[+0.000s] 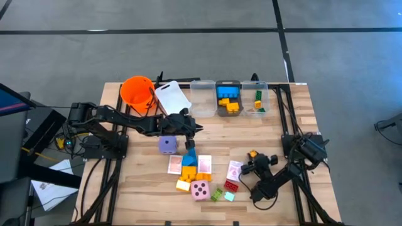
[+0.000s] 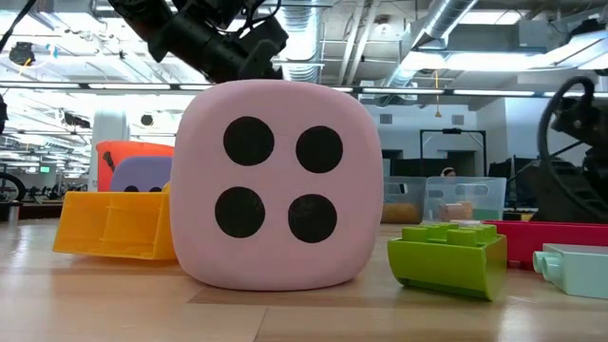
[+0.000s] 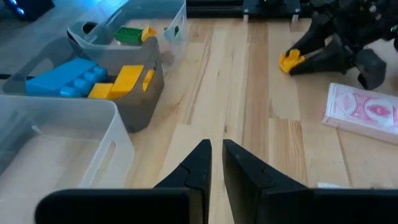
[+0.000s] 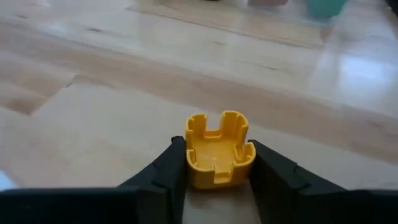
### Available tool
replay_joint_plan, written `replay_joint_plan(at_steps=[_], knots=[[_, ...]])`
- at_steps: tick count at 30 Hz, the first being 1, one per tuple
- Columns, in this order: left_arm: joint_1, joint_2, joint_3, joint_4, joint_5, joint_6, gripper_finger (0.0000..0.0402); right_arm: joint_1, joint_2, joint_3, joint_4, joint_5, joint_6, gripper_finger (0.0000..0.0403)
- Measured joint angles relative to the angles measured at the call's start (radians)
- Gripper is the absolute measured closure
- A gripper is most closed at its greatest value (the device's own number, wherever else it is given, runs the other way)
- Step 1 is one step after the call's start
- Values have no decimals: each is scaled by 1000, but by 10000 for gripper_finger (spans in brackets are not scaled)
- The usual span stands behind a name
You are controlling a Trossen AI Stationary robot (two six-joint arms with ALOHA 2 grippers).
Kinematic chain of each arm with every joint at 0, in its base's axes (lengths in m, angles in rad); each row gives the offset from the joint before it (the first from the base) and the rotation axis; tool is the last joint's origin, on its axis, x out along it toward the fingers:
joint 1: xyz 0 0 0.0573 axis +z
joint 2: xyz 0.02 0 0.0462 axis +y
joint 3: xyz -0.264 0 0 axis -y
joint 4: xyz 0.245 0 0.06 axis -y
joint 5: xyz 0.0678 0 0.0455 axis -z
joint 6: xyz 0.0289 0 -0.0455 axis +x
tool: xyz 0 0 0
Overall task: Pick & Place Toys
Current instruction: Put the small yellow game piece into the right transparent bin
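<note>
Here the right gripper (image 4: 214, 168) is clamped on a small yellow brick (image 4: 216, 149), just above the counter (image 1: 276, 135) near its right side, beside a pink-backed card (image 1: 234, 169). To do this well, I would keep the squeeze even and lift straight before heading to the bins (image 1: 228, 97). The right arm lies low and folded, wrist pointing inward. The left gripper (image 3: 214, 163), fingers together and empty, hangs over bare wood between the bins and the middle toys.
</note>
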Motion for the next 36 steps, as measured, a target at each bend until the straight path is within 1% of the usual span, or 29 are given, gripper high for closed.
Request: replay_joint_plan(at_steps=[2, 6, 10, 12, 13, 14, 16, 18, 25, 29, 33, 36], knots=[[0, 0, 0, -15, 0, -1, 371, -6, -19, 11, -32, 24, 1, 272], [0, 0, 0, -39, 0, -2, 371, -31, -85, 49, -121, 121, 1, 268], [0, 0, 0, -47, 0, -19, 371, -79, -173, 104, -296, 135, -21, 249], [0, 0, 0, -48, 0, -40, 371, -103, -219, 126, -406, 168, -48, 251], [0, 0, 0, -50, 0, -50, 371, -119, -242, 135, -457, 204, -47, 254], [0, 0, 0, -55, 0, -61, 371, -139, -266, 134, -457, 246, -56, 259], [0, 0, 0, -70, 0, -82, 371, -202, -339, 109, -432, 354, -162, 267], [0, 0, 0, -81, 0, -90, 371, -283, -405, 105, -443, 404, -228, 270], [0, 0, 0, -97, 0, -103, 371, -608, -580, 59, -450, 442, -523, 243], [0, 0, 0, -105, -1, -103, 371, -780, -640, 60, -428, 449, -673, 253], [0, 0, 0, -125, -1, -103, 371, -905, -660, 59, -333, 447, -858, 264], [0, 0, 0, -145, -1, -103, 371, -965, -657, 59, -237, 440, -979, 248]])
